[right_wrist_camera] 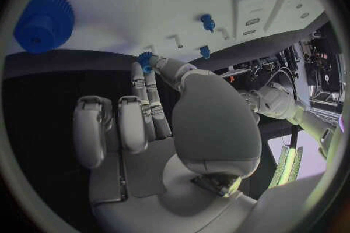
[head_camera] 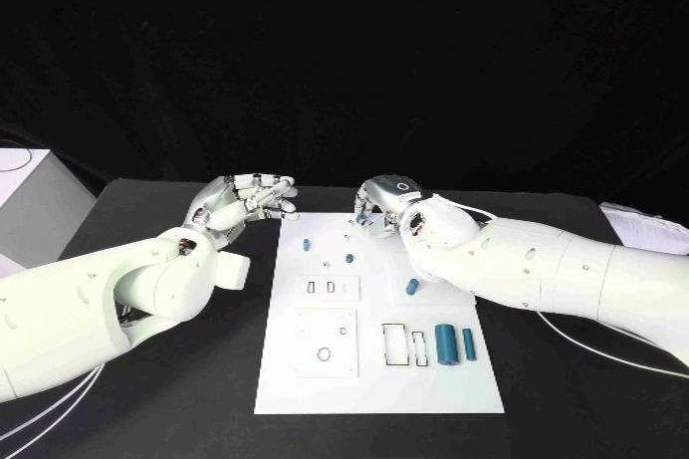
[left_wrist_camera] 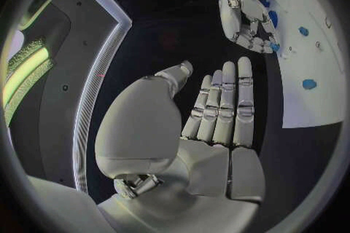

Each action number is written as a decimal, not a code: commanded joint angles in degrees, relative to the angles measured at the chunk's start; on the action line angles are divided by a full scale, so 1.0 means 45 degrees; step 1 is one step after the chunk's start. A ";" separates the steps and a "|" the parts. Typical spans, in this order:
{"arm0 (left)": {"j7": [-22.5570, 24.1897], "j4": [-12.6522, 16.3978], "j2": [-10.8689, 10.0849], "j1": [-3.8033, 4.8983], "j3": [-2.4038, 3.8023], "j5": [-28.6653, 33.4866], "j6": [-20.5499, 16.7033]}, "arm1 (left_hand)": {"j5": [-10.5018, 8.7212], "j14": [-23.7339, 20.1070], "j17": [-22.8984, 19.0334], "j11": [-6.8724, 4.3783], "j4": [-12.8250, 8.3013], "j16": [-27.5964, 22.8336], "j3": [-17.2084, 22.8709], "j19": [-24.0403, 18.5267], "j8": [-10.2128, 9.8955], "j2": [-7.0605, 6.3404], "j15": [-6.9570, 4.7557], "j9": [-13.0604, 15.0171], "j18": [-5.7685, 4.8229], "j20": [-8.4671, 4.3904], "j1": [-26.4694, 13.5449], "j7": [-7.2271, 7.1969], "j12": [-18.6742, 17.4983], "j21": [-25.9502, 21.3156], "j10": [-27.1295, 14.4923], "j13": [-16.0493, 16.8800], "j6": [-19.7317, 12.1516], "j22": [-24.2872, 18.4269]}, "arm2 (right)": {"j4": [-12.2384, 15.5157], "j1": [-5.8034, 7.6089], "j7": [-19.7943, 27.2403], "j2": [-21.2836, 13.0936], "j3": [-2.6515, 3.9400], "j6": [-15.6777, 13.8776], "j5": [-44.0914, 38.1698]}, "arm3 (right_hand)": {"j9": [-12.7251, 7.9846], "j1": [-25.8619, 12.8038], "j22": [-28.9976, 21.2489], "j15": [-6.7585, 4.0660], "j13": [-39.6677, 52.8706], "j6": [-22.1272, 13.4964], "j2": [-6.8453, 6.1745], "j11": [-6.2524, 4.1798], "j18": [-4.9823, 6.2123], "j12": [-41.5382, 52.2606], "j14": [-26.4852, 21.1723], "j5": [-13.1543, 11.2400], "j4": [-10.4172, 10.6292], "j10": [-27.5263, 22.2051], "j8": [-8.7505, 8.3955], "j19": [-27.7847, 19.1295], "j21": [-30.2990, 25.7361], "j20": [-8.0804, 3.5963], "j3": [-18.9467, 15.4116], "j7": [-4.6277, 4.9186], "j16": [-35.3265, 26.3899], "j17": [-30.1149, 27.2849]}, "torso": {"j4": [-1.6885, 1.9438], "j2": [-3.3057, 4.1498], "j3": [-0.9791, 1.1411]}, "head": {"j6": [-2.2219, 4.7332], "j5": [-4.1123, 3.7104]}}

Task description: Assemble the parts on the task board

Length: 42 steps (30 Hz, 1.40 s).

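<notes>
The white task board (head_camera: 376,384) lies in the middle of the black table. My right hand (head_camera: 385,204) hovers over the board's far edge and pinches a small blue gear (right_wrist_camera: 145,62) between thumb and a fingertip; the other fingers curl in. The left wrist view also has this right hand (left_wrist_camera: 248,17) with the blue piece (left_wrist_camera: 273,45) at its fingertips. My left hand (head_camera: 247,204) floats just off the board's far left corner, fingers together and partly bent toward the thumb, holding nothing. Small blue pegs (head_camera: 306,246) (head_camera: 349,257) stand in the far part of the board.
A larger blue gear (right_wrist_camera: 44,20) (head_camera: 412,286) sits on the board beside my right forearm. Two blue cylinders (head_camera: 447,342) (head_camera: 468,344) lie near the board's right edge, beside rectangular slots (head_camera: 393,344). A white box (head_camera: 29,195) stands at the table's far left.
</notes>
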 commanded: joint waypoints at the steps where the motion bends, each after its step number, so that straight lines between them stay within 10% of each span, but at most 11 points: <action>1: 0.0184 -0.0011 0.0041 0.0029 0.0014 0.0043 0.0254 | 0.0042 -0.0090 0.0015 0.0053 -0.0079 -0.0019 0.0025 -0.0053 -0.0055 0.0105 -0.0041 0.0019 0.0000 0.0009 0.0013 0.0038 -0.0031 0.0058 -0.0032 0.0007 -0.0035 0.0015 | -0.0024 -0.0015 0.0085 0.0082 -0.0001 0.0060 0.0073 | 0.0023 -0.0043 0.1126 -0.0068 0.0014 -0.0097 0.0051 -0.0094 -0.0096 0.0027 0.0429 0.0089 -0.0072 0.0141 0.0012 0.0423 0.0079 -0.0047 0.0028 0.0023 0.0042 -0.0011 | -0.0025 0.0010 0.0010 | 0.0011 0.0019; 14: 0.0171 -0.0141 0.0081 0.0049 0.0015 0.0043 0.0222 | 0.0042 -0.0112 0.0015 0.0055 -0.0077 -0.0024 0.0022 -0.0079 -0.0052 0.0108 -0.0037 0.0021 -0.0002 0.0012 0.0004 0.0039 -0.0029 0.0063 -0.0027 0.0008 -0.0032 0.0021 | -0.0135 -0.0026 0.0007 0.0339 0.0000 -0.0216 0.0093 | 0.0087 -0.0069 0.1072 -0.0061 0.0021 -0.0150 0.0000 -0.0086 -0.0082 0.0032 0.0411 0.0217 -0.0103 0.0110 0.0011 0.0394 0.0038 -0.0038 0.0059 0.0033 0.0031 -0.0056 | 0.0009 0.0048 -0.0010 | 0.0076 0.0009; 42: 0.0089 -0.0285 0.0219 0.0079 0.0015 0.0041 0.0268 | 0.0041 -0.0147 0.0015 0.0057 -0.0084 -0.0033 0.0020 -0.0117 -0.0054 0.0107 -0.0031 0.0022 -0.0005 0.0016 0.0001 0.0038 -0.0030 0.0073 -0.0029 0.0008 -0.0038 0.0031 | -0.0673 -0.0056 -0.0285 0.0662 -0.0004 0.0461 0.0232 | 0.0196 -0.0210 0.0891 -0.0008 0.0013 -0.0378 -0.0168 -0.0014 -0.0040 0.0009 0.0348 0.0028 -0.0122 -0.0077 -0.0071 0.0296 -0.0104 0.0002 0.0090 0.0105 -0.0046 -0.0272 | -0.0001 0.0066 -0.0050 | -0.0362 0.0044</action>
